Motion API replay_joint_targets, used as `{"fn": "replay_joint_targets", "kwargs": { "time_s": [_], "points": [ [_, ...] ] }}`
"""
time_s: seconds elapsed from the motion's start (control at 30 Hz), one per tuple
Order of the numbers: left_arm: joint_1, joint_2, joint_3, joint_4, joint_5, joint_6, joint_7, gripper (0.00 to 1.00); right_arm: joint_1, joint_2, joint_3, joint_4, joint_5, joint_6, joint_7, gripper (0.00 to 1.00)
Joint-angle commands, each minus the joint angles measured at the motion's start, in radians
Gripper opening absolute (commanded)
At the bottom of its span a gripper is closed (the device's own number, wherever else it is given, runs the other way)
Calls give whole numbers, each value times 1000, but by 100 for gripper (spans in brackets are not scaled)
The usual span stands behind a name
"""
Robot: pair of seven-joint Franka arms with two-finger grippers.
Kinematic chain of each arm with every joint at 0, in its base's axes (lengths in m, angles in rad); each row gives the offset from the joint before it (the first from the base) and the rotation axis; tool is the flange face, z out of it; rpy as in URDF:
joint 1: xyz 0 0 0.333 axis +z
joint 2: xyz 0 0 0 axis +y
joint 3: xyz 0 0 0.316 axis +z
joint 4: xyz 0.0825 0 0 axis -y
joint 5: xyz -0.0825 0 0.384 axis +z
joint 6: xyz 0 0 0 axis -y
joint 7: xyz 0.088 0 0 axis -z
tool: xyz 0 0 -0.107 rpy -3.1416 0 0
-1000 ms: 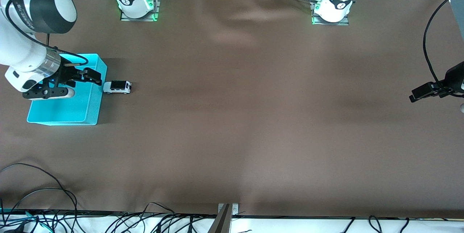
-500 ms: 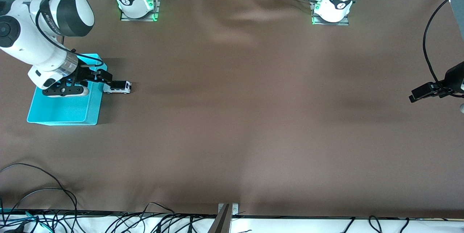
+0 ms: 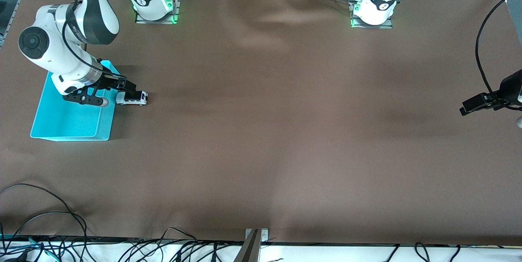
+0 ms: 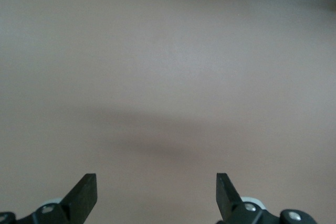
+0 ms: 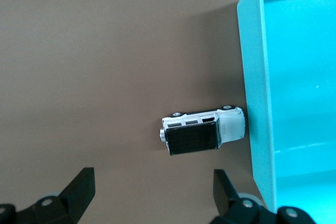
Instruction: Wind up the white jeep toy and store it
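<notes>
Over the seam between the cyan plastic bin (image 3: 73, 117) and the small white jeep toy (image 3: 131, 98), toward the right arm's end of the worktop (image 3: 285, 131), hangs the right gripper (image 3: 124, 87). Its two black fingers (image 5: 79, 190) stand wide apart with nothing between them. From the right wrist view the fingers straddle bare brown cloth, with the toy lying just ahead of them and not touched by either one.

That toy is a tiny boxy car with a white body, a black roof panel, dark windows and black wheels (image 5: 202, 131). It sits on the worktop with one white end against the outer wall of the bin (image 5: 257, 108), or so close that no gap shows. It lies outside the bin, on the side facing the middle of the worktop. The bin is a rectangular open tub with smooth cyan walls, far larger than the toy, and what shows of its inside holds nothing.

White segments of the right arm (image 3: 61, 50) arch above the bin and hide part of its rim.

At the left arm's end of the worktop the left gripper (image 3: 475, 103) waits well apart from the toy and the bin. Its black fingers (image 4: 84, 195) are spread wide too, empty, with only plain brown cloth beneath them in the left wrist view.
</notes>
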Motion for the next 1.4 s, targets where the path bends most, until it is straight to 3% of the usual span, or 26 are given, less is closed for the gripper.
{"fn": "replay_joint_targets", "kwargs": {
  "time_s": [0.0,0.13,0.9,1.37],
  "points": [
    [-2,6,2,18,-29,-20,17,100,0,-28,4,-83,13,84,123,100],
    [-2,6,2,18,-29,-20,17,100,0,-25,3,-141,12,165,240,100],
    [-3,6,2,18,-29,-20,18,100,-52,44,-2,-264,10,346,722,100],
    [-3,6,0,20,-29,-20,17,100,-95,90,-19,-290,7,453,811,100]
  ]
}}
